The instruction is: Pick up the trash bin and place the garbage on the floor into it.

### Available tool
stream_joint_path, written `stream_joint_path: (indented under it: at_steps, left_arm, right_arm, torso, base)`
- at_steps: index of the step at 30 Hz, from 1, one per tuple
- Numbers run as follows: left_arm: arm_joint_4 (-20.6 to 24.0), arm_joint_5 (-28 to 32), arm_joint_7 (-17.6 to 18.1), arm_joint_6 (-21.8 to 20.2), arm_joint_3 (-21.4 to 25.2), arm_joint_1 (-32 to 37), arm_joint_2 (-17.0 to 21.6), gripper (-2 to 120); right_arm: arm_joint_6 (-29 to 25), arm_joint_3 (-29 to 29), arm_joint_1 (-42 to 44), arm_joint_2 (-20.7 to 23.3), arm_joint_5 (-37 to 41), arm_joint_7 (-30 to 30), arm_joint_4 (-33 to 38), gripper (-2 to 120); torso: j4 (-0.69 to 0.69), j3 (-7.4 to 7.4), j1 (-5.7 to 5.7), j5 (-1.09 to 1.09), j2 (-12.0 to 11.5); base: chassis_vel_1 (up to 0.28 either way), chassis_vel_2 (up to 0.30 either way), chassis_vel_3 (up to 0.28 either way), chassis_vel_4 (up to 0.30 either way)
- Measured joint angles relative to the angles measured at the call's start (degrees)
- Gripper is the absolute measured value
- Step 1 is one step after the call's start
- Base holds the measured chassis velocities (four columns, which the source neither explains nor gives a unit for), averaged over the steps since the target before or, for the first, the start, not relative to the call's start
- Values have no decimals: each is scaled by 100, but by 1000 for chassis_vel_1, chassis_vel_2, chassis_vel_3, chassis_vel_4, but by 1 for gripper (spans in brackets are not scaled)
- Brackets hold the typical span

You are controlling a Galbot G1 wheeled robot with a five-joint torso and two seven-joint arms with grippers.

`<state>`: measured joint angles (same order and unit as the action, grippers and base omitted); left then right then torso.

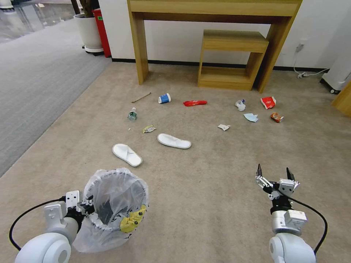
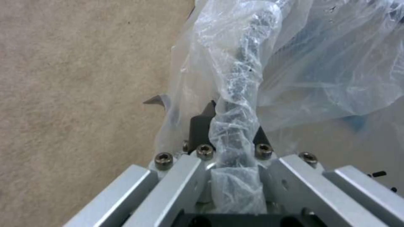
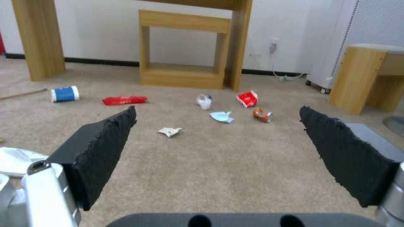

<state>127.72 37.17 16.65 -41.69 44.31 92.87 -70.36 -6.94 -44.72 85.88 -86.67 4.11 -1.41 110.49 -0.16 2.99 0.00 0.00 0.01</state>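
Gripping the bin rim, litter ahead on the carpet

Spreading out from both arms, the floor (image 1: 204,182) is beige carpet that runs to a wooden counter (image 1: 214,11) at the far wall, with a smaller wooden shelf unit (image 1: 234,54) tucked under it. The trash bin (image 1: 113,208), lined with a crinkly clear bag bearing a yellow smiley, sits low on the robot's left. The left end effector (image 1: 86,206) is clamped on the bin's near rim, bag plastic bunched between its fingers (image 2: 200,129).

The right end effector (image 1: 275,173) hovers over bare carpet, well apart from the bin, its jaws spread wide and holding nothing.

Ahead of the left end effector lie two white slippers (image 1: 127,154), one just beyond the bin, the other farther on. Past them are a small plastic bottle (image 1: 132,114), a blue-white paper cup (image 1: 165,98) on its side, a wooden stick (image 1: 141,97) and a long red wrapper (image 1: 195,103).

Ahead of the right end effector, well apart, lie a red packet (image 1: 268,102), a blue mask (image 1: 251,117), a crumpled tissue (image 1: 240,105), an orange wrapper (image 1: 276,117) and a white paper scrap (image 1: 223,127).
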Motion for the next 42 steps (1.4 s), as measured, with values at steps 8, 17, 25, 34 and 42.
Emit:
stream_joint_path:
  at_steps: [8,17,25,34,42]
  left_arm:
    - [71,582,204,-48,58,-182,-332,1]
    - [-54,1044,471,-50,52,-271,-438,1]
    - [-159,1513,767,-50,122,-289,-221,1]
    - [-135,1853,951,-50,248,-152,54,1]
    - [3,1825,961,-49,240,-69,-1,1]
  right_arm:
    - [85,-48,19,44,-15,0,17,100]
    - [116,-88,90,88,-23,-4,42,100]
    - [56,-108,128,99,-38,20,62,100]
    - [-47,-115,205,110,-99,17,93,100]
    - [-8,-103,210,105,-98,1,144,100]
  torso:
    - [0,0,0,0,0]
    - [0,0,0,0,0]
    - [0,0,0,0,0]
    - [0,0,0,0,0]
    - [0,0,0,0,0]
  base:
    - [0,0,0,0]
    - [0,0,0,0]
    - [0,0,0,0]
    - [0,0,0,0]
    - [0,0,0,0]
